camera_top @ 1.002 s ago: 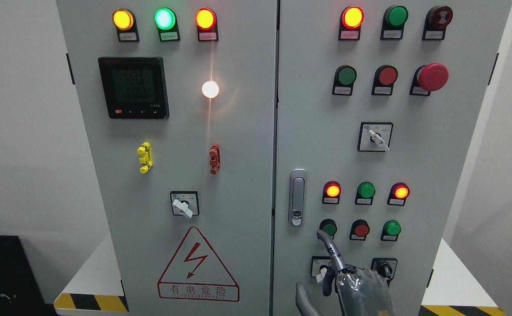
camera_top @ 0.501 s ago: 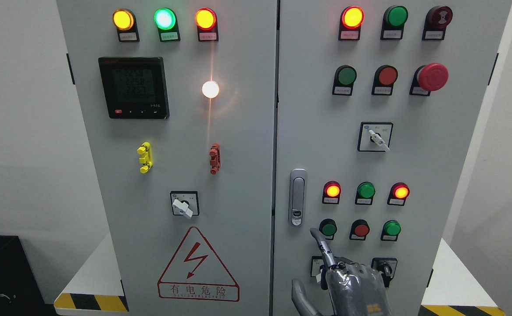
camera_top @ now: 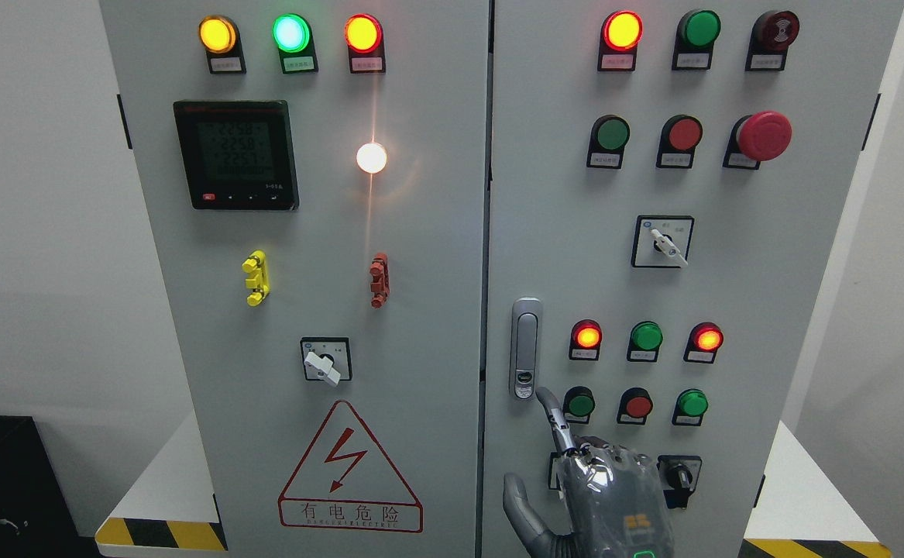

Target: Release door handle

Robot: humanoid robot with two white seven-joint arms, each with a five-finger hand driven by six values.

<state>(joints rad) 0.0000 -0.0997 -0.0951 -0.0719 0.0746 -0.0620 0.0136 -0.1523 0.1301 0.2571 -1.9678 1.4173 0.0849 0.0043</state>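
Observation:
A silver door handle [camera_top: 526, 341] stands upright in its recess on the left edge of the cabinet's right door [camera_top: 575, 256], with a round lock button at its lower end. My right hand [camera_top: 568, 457] rises from the bottom edge just below it. Its index finger [camera_top: 551, 415] is stretched up and to the left, the tip at the handle's lower right corner; I cannot tell whether it touches. The thumb [camera_top: 515, 504] sticks out to the left and the other fingers are curled. It holds nothing. My left hand is out of sight.
Lit and unlit push buttons [camera_top: 637, 404] sit right of the handle, and a black rotary switch [camera_top: 678, 474] shows beside the hand. A red emergency stop [camera_top: 763, 136] is at the upper right. The left door [camera_top: 421, 232] carries a meter, lamps and a warning triangle.
My right hand has moved left and up along the right door. Its index fingertip went from near the lower green button to the handle's bottom end.

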